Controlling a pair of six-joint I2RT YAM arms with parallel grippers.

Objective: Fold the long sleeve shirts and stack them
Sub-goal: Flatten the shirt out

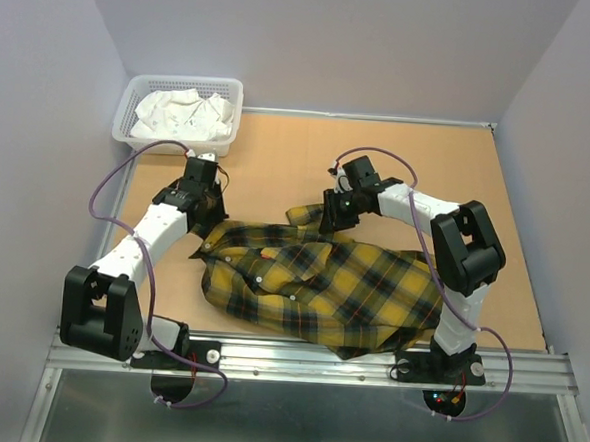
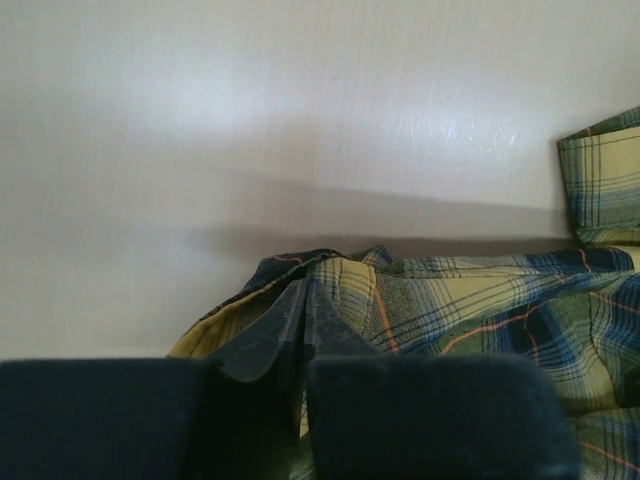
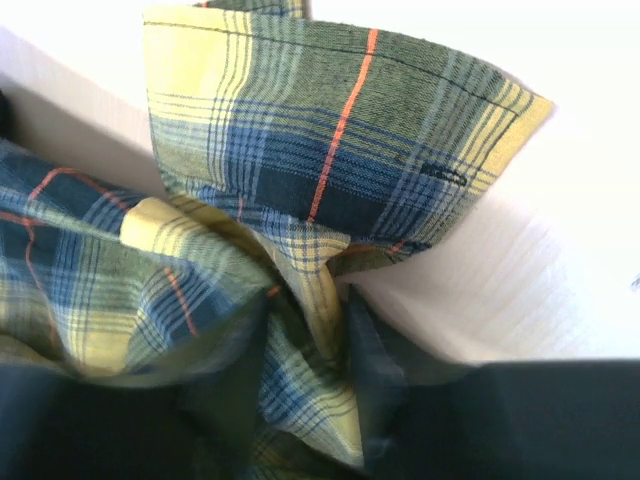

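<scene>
Lying crumpled on the table (image 1: 279, 160), near edge, between the arms: one shirt (image 1: 321, 288), yellow plaid. Left fingers (image 2: 260, 340): drawn nearly together at its left edge, a sliver of cloth between them. Right fingers (image 3: 375, 370): half closed, closing around a bunched fold below the cuff (image 3: 340, 130). Basket (image 1: 133, 91), far left corner: holds white cloth (image 1: 181, 114).

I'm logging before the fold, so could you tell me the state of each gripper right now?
Left gripper: closed on the plaid shirt at its edge.
Right gripper: still closing around a bunched fold of the plaid shirt.
</scene>
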